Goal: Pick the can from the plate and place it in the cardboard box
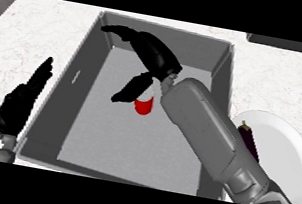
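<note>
The red can is inside the grey box, near its middle, and only its lower red part shows below my right hand. That hand hovers over the box with its fingers stretched toward the far left corner and the thumb pointing down beside the can, open. Whether the can touches the hand or the box floor I cannot tell. The white plate lies to the right of the box, partly behind my right forearm. My left hand hovers above the counter left of the box, fingers straight.
A dark purple eggplant lies on the plate's left side, next to my right forearm. A dark object sits at the counter's far right edge. The white marbled counter surrounds the box.
</note>
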Motion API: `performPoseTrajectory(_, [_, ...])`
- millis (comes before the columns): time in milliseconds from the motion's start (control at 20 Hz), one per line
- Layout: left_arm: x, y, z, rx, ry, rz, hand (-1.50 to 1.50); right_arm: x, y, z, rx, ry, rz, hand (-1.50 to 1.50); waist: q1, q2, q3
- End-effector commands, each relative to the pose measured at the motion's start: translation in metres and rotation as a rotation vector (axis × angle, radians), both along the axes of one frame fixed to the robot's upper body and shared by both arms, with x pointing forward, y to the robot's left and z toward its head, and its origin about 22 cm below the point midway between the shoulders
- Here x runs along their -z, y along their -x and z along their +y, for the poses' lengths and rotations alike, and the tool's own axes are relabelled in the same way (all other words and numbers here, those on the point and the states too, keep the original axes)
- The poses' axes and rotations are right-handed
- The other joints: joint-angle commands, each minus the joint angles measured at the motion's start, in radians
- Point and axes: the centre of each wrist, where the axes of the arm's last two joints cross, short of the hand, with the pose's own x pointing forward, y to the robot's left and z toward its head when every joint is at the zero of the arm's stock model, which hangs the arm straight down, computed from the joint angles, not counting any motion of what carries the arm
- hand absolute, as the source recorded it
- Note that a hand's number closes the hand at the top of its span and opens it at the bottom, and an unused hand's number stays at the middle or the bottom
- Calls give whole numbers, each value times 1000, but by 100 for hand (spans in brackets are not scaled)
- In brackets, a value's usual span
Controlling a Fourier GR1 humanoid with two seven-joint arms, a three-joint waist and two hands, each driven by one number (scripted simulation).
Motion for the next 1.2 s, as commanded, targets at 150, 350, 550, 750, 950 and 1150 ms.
performPoseTrajectory(150, [2, -1, -10, -8, 0, 3, 0, -15, -26, -23, 110, -327, 133, -150, -7, 2, 0])
performPoseTrajectory(350, [2, 3, 3, -13, -3, -14, 0, -20, -50, -68, 189, -450, 169, -150, -15, 1, 0])
performPoseTrajectory(550, [6, 9, 5, 7, 1, 19, 0, -32, -74, -126, 329, -490, 163, -150, 0, 6, 0])
performPoseTrajectory(750, [0, 0, 0, 1, -1, -10, 0, -47, -85, -198, 363, -535, 166, -150, 0, 11, 1])
performPoseTrajectory(950, [1, 2, 7, 9, -9, -12, 0, -33, -82, -256, 383, -552, 158, -150, 13, 16, 1])
performPoseTrajectory(1150, [5, 3, -15, 48, 13, -13, 0, -56, -79, -297, 337, -492, 152, -150, 35, 24, 2])
